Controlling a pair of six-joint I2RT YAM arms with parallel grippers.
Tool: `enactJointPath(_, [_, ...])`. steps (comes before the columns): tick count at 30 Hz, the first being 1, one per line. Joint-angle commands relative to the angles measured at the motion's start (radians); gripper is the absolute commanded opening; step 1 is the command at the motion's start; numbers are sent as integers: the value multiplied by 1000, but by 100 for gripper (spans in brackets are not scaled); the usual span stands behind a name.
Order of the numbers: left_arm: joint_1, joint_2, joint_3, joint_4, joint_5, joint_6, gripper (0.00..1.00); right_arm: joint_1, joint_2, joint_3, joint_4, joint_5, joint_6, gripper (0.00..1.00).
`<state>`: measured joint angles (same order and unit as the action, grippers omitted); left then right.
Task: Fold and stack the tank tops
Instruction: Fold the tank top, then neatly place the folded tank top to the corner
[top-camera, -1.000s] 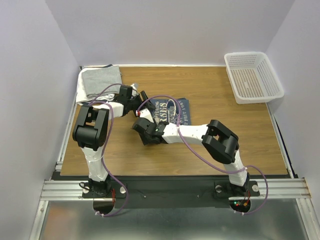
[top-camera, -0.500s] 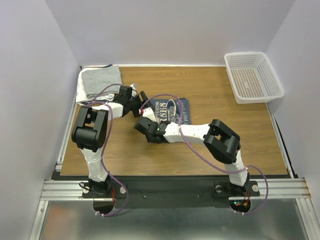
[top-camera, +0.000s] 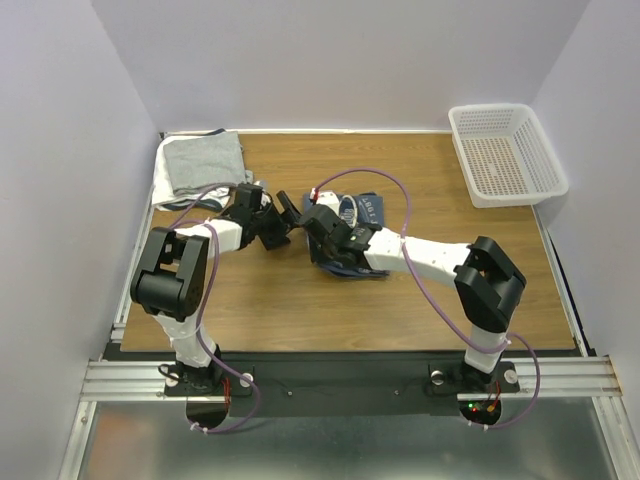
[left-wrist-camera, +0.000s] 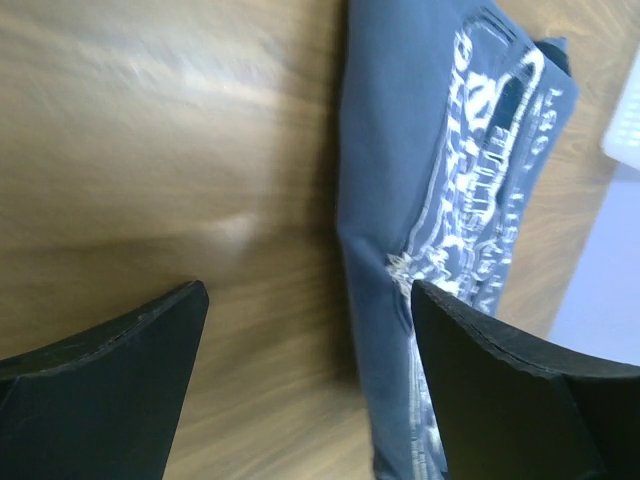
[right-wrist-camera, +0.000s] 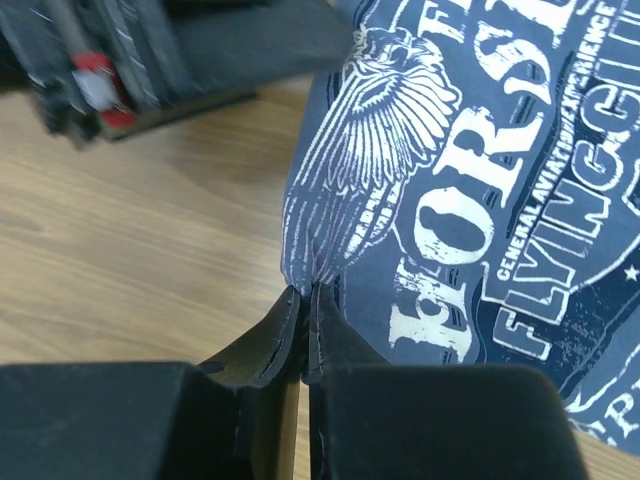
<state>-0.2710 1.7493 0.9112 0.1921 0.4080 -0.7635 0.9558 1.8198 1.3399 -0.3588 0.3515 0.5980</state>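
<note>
The slate-blue tank top (top-camera: 366, 209) with white lettering lies at mid-table, partly under my right arm. In the right wrist view my right gripper (right-wrist-camera: 305, 295) is shut on the left edge of this tank top (right-wrist-camera: 480, 180), where the cloth puckers at the jaw tips. Seen from above, the right gripper (top-camera: 313, 222) sits just right of my left gripper (top-camera: 288, 222). The left gripper (left-wrist-camera: 305, 300) stands wide open over the wood, and the tank top's folded edge (left-wrist-camera: 400, 200) runs just inside its right finger. Folded grey and white tank tops (top-camera: 200, 163) lie at the back left corner.
A white perforated basket (top-camera: 507, 152) stands at the back right. The two grippers are almost touching at mid-table, and the left gripper's body (right-wrist-camera: 150, 55) shows at the top of the right wrist view. The walls stand close along the left, back and right table edges (top-camera: 140, 250).
The right gripper has shut on the blue tank top's left edge and moved toward the back, bunching the cloth. The left gripper has opened wider and shifted slightly toward the front.
</note>
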Motion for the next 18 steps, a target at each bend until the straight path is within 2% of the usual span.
enactJointPath(1, [-43, -36, -52, 75, 49, -100, 97, 1, -42, -15, 66, -60, 25, 0])
enactJointPath(9, [-54, 4, -69, 164, 75, -184, 97, 0, -48, -28, 70, -82, 29, 0])
enactJointPath(14, [-60, 38, -49, 173, 72, -197, 85, 0, -56, -34, 72, -86, 29, 1])
enactJointPath(15, [-63, 48, -41, 170, 68, -197, 79, -2, -57, -38, 72, -89, 29, 0])
enactJointPath(18, [-69, 75, -21, 168, 65, -195, 71, -2, -62, -44, 73, -91, 31, 0])
